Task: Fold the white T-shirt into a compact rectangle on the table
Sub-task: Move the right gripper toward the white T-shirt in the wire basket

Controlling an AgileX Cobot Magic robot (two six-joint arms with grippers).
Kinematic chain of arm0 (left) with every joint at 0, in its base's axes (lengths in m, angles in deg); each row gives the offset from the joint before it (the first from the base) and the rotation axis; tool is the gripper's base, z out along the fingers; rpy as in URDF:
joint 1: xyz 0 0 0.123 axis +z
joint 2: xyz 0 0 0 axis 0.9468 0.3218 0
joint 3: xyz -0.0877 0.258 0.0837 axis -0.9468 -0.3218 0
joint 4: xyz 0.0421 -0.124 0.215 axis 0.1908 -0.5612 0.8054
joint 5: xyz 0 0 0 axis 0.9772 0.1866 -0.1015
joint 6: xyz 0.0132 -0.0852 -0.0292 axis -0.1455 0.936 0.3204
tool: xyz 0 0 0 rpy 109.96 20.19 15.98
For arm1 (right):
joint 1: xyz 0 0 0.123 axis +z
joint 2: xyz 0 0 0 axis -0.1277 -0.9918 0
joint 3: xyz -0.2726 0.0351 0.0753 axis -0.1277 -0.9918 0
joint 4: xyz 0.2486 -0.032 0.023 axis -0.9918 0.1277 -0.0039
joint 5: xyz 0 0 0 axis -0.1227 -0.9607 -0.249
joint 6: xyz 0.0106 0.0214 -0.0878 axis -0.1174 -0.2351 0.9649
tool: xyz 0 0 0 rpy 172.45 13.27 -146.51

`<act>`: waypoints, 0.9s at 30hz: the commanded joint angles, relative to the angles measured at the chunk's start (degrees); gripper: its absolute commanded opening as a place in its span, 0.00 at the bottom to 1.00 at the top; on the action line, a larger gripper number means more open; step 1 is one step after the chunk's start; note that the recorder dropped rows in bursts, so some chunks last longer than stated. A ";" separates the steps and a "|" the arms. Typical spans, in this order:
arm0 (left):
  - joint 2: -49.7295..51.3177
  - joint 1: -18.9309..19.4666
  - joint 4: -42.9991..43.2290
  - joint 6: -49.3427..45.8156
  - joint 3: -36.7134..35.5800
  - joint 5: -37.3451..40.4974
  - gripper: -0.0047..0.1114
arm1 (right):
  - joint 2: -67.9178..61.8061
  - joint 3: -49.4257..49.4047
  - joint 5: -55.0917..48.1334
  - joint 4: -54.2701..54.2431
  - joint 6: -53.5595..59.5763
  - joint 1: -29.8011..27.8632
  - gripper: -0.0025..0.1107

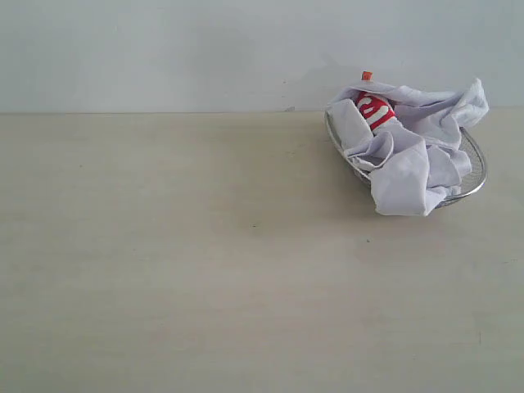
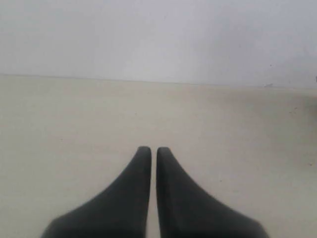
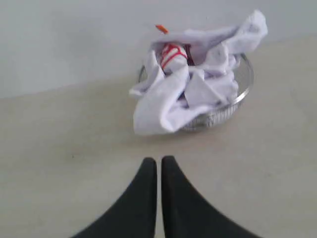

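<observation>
**Left fingers** (image 2: pixel 133 193): dark and tapered, with the tips brought together and only a thin slit between them. Nothing is held. They are poised over bare desk (image 2: pixel 69 124), which runs back to a pale grey wall (image 2: pixel 148 34).

**Right fingers** (image 3: pixel 138 203): also together, with nothing between them. The white T-shirt (image 3: pixel 168 99) lies straight ahead of the tips and clear of them.

**White T-shirt:** crumpled in a loose heap inside a round wire-mesh basket (image 3: pixel 246 82). One fold hangs over the rim on the side facing the right fingers, down toward the desk. Red lettering (image 3: pixel 172 53) shows near the top of the heap. A small orange tag (image 3: pixel 161 29) sticks up at the far edge.

**Basket position:** in the exterior view it stands at the right rear of the desk, close to the wall.
</observation>
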 commanded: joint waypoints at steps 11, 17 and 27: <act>-0.20 0.19 -0.11 -1.77 -0.02 -1.21 0.08 | -9.08 18.36 5.43 1.72 16.20 0.00 0.02; -0.20 0.19 -0.36 -1.77 -0.02 -1.21 0.08 | -32.16 38.16 -1.60 1.59 14.32 0.00 0.02; -0.20 0.19 -0.59 -1.77 -0.02 -1.21 0.08 | -45.83 40.92 19.90 1.50 12.94 0.00 0.02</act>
